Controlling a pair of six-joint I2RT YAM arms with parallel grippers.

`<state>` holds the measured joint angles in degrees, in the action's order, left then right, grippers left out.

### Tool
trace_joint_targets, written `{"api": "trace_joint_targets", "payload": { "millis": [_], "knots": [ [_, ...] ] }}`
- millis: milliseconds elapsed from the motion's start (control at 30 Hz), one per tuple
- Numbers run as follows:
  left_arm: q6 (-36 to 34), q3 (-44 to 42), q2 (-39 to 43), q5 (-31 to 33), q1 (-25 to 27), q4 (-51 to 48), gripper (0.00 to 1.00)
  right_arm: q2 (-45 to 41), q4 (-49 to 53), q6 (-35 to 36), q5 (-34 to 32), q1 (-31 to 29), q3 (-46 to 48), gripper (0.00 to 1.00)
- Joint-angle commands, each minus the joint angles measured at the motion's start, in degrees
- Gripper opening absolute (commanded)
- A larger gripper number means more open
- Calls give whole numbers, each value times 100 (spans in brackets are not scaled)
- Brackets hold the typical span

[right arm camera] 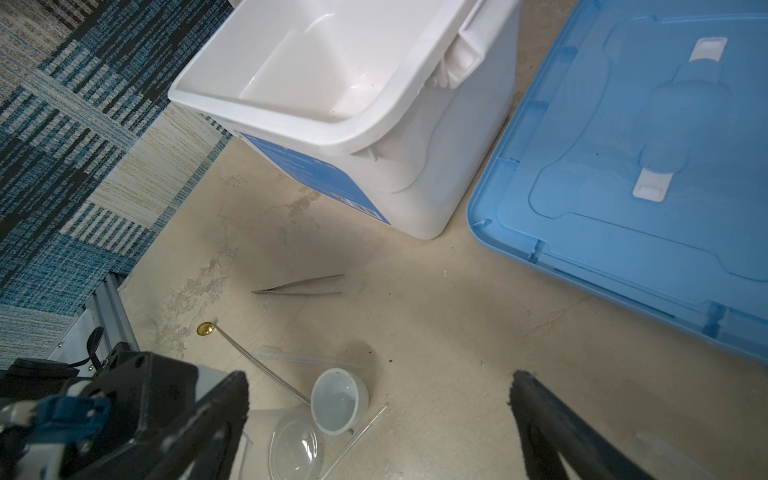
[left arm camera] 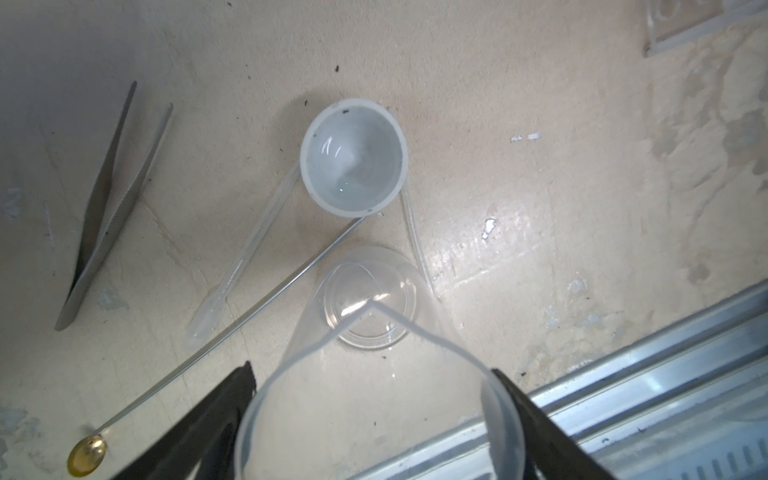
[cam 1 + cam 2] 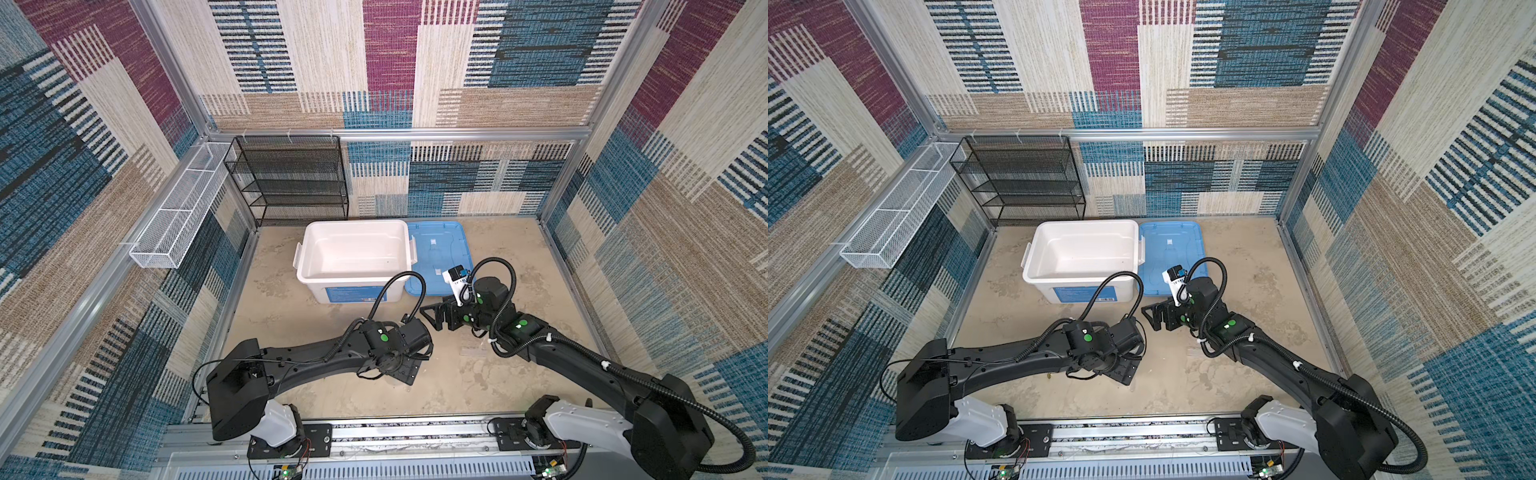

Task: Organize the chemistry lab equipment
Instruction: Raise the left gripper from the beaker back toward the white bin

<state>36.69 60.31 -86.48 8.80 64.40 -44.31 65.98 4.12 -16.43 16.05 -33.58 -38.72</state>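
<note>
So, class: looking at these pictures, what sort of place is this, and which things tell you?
Probably a robot test cell staged as a lab bench: patterned fabric walls on an aluminium frame, two arms on a rail, and lab items such as tweezers and a clear beaker.

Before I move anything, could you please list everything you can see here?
bin: one, white, open, back of the table
lid: one, blue, flat on the table beside the bin
mesh shelf: one, black, back wall
mesh basket: one, white, side wall
beaker: one, clear, upright on the table
small cup: one, whitish, beside the beaker
tweezers: one pair, metal, lying apart from the cup
rod: one, metal with a gold spoon end, running up to the cup
thin tubes: two, clear, either side of the cup
left pincer: black, straddling the beaker's rim, grip unclear
right pincer: black, open, empty, above the table
</note>
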Motion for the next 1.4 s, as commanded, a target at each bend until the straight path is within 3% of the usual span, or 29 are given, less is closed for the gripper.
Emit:
{"api": "trace_joint_targets", "payload": {
  "millis": [0,233,900,1133,1367],
  "knots": [
    [139,24,-9,62,2,-41,87,-12,-168,-36,36,-8,9,99],
    [158,22,-4,61,11,-30,81,-14,-180,-36,23,-13,57,99],
    [284,-13,380,383,2,-162,77,-322,-218,253,364,-19,86,99],
    [222,204,742,535,-78,-412,75,-497,-188,570,1401,-17,-1,99],
    [51,245,1389,374,-613,-660,74,-853,-221,678,1952,-10,-230,99]
  ]
}}
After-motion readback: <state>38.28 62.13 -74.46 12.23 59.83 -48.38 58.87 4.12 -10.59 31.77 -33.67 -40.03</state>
